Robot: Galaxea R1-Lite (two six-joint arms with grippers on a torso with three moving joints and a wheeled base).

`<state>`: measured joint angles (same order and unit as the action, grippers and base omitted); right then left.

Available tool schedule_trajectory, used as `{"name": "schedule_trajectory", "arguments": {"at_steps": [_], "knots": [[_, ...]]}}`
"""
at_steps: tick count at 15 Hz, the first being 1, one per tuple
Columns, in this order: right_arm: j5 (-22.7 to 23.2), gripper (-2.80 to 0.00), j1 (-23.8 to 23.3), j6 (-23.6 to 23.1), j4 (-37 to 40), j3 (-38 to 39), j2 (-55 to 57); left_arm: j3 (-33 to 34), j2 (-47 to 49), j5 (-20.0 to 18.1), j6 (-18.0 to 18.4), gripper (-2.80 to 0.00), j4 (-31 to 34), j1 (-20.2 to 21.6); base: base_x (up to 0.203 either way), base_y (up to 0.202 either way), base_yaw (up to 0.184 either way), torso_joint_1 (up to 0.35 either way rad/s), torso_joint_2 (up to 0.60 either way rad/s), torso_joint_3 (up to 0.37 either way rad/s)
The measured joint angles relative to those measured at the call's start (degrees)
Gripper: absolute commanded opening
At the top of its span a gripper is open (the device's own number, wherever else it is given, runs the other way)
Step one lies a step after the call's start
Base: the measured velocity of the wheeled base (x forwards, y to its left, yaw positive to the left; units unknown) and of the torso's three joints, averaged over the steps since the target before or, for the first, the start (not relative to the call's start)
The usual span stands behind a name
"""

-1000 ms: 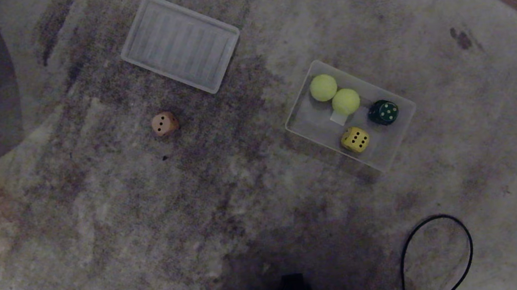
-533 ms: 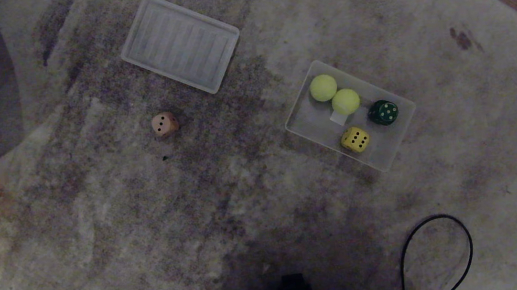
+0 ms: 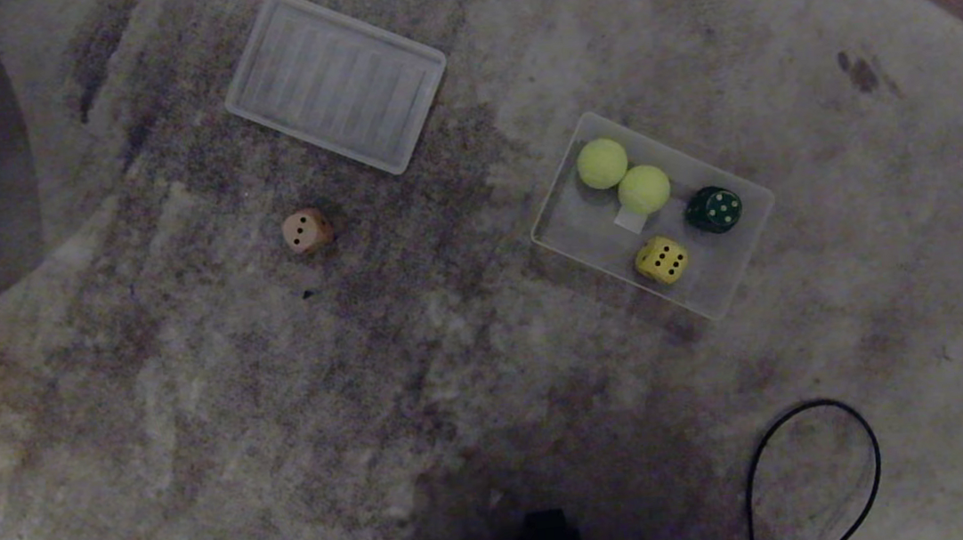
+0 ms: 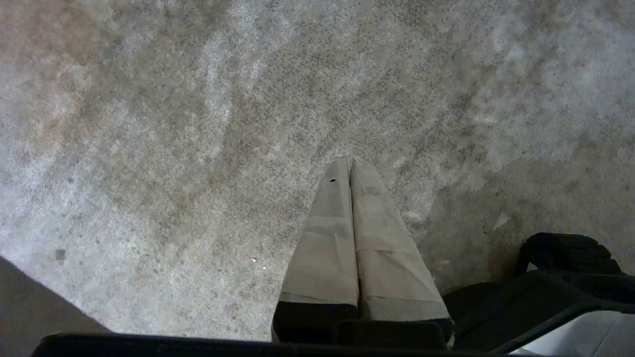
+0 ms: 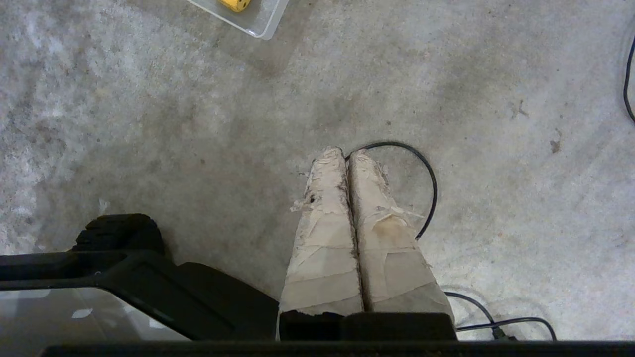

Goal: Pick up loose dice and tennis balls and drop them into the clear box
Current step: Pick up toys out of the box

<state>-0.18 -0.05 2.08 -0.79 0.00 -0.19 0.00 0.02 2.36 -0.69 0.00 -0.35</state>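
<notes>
Right wrist view showed the right gripper (image 5: 346, 151) clenched on nothing, its taped fingers pressed together above the stained carpet (image 5: 149, 124), a loop of black cable (image 5: 430, 173) lying just under the tips. Across the base, the left gripper (image 4: 349, 159) was likewise pressed closed and empty over bare carpet, parked with no task item near it.

Farther out, the clear box (image 3: 750, 188) sat on the robot's right side of the carpet and already held two tennis balls (image 3: 603, 162), touching one another, plus a dark green die (image 3: 714, 209) and a yellow die (image 3: 661, 259). One loose piece remained: the pinkish-tan die (image 3: 306, 231), alone on the carpet well to the left of the box.

That die looked rigid and light, with rounded corners likely to let it roll or squirt out of a diagonal pinch; a hold across two opposite flat faces, with the fingers coming straight down, appeared the safest. The carpet pile should keep it from sliding.

Nothing stood between die and box. The ribbed clear lid (image 3: 336, 79) lay beyond the die, near but apart, and cables (image 3: 811, 468) lay nearer the robot on its right.
</notes>
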Motion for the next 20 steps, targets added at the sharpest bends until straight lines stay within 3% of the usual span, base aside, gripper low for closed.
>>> {"name": "schedule_trajectory", "arguments": {"at_steps": [9, 20], "knots": [[0.01, -2.8, -0.02, 0.03, -0.05, 0.0, 0.01, 0.0, 0.0, -0.06, -0.07, -2.8, 0.02, 0.0, 0.0, 0.0, 0.0, 0.0, 0.0, 0.004], [0.0, -2.8, -0.02, 0.11, -0.06, 0.0, 0.03, 0.0, 0.0, -0.08, -0.16, -2.8, 0.0, 0.0, 0.0, 0.0, 0.0, 0.001, 0.0, 0.187]]}}
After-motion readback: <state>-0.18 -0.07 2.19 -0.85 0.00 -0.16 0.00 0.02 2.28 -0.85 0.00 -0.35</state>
